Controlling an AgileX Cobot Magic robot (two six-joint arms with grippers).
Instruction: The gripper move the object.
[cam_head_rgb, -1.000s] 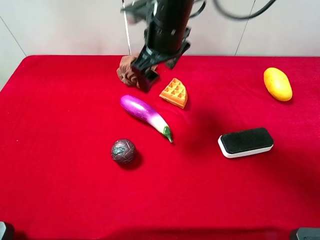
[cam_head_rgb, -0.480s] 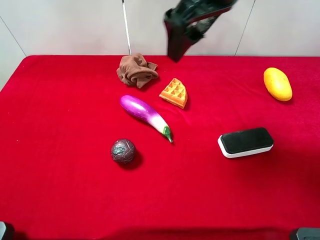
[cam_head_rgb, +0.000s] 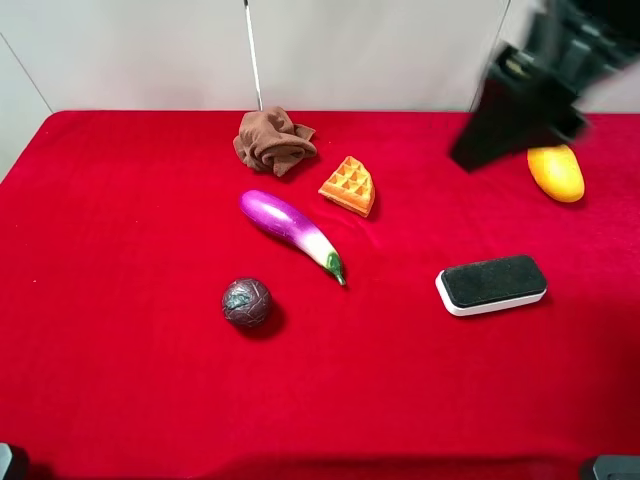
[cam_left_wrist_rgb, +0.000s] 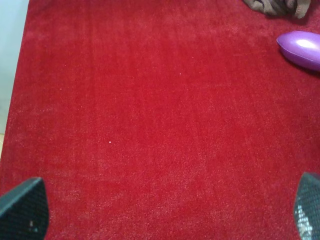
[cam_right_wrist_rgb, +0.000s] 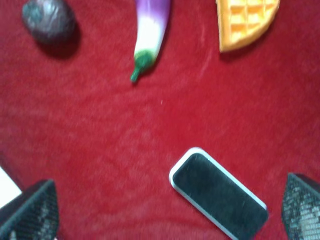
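The purple eggplant (cam_head_rgb: 289, 227) lies on the red cloth near the middle, with its green stem pointing to the front right. It also shows in the right wrist view (cam_right_wrist_rgb: 150, 30), and its purple end shows in the left wrist view (cam_left_wrist_rgb: 301, 48). My right gripper (cam_head_rgb: 497, 122) is a motion-blurred black shape high at the back right, far from the eggplant. In its wrist view the right gripper (cam_right_wrist_rgb: 166, 209) is open and empty. My left gripper (cam_left_wrist_rgb: 165, 210) is open and empty over bare cloth, and it does not show in the exterior view.
A brown crumpled cloth (cam_head_rgb: 273, 141) and a waffle piece (cam_head_rgb: 349, 185) lie behind the eggplant. A dark ball (cam_head_rgb: 246, 302) lies at its front left. A black-and-white eraser (cam_head_rgb: 491, 285) lies to the right, and a yellow mango (cam_head_rgb: 556, 170) lies at the far right.
My right arm has swung from above the brown cloth up and to the right, and is now near the mango. The eggplant and the other objects have not moved.
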